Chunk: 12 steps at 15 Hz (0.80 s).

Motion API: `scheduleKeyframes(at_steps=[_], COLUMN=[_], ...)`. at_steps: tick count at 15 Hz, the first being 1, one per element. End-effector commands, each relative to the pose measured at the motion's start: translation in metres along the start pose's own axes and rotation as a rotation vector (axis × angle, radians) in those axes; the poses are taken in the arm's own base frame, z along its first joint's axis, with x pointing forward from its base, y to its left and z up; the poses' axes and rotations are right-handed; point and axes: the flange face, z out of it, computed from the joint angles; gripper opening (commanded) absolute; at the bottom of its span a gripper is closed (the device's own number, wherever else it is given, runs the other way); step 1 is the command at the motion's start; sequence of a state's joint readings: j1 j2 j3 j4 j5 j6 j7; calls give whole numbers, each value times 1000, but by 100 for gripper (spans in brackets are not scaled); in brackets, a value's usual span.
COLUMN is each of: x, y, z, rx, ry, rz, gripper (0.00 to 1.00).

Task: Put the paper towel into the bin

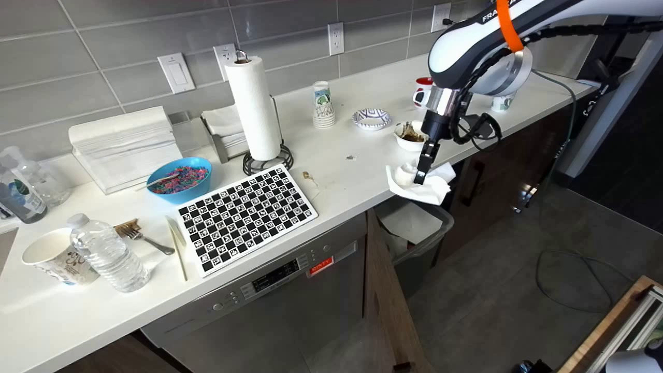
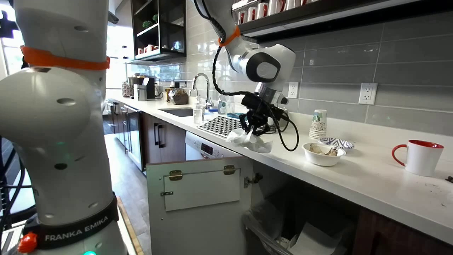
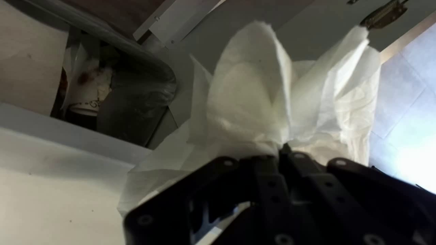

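Note:
The paper towel, a crumpled white wad with loose flaps, shows in both exterior views [image 1: 432, 190] [image 2: 247, 142] and fills the middle of the wrist view [image 3: 248, 102]. My gripper [image 1: 420, 178] is shut on it, pointing down, and holds it in the air by the counter's front edge; the gripper also shows in the other views [image 2: 252, 130] [image 3: 281, 151]. The bin [image 1: 445, 227] stands below counter height inside an open cabinet, its grey rim visible in all views [image 2: 261, 236] [image 3: 165, 73]. In the wrist view the bin lies left of the towel. It holds flat sheets and a cup.
The open cabinet door [image 2: 201, 191] sticks out beside the bin. The counter edge [image 2: 300, 177] overhangs it. A white bowl with food scraps [image 2: 324, 154], a patterned bowl [image 1: 372, 119], stacked cups [image 1: 323, 106], a paper-towel roll [image 1: 254, 109] and a checkered board [image 1: 247, 217] stand on the counter.

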<state>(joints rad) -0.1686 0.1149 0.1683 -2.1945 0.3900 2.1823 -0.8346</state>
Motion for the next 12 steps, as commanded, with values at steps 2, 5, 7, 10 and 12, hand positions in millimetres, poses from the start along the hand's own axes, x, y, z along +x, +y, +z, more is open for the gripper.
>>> scheduleKeyframes(at_steps=[2,5,7,10,12], x=[-30,-57,-74,-99,-112], y=[-5,-7,-3,8,15], z=[15,31,44,61,72], rx=[18,57,60,-7,-50], ry=[-63,-170,-215,-187,-128], rz=[28,41,98,255,337], gripper=[1,1,1,1,1])
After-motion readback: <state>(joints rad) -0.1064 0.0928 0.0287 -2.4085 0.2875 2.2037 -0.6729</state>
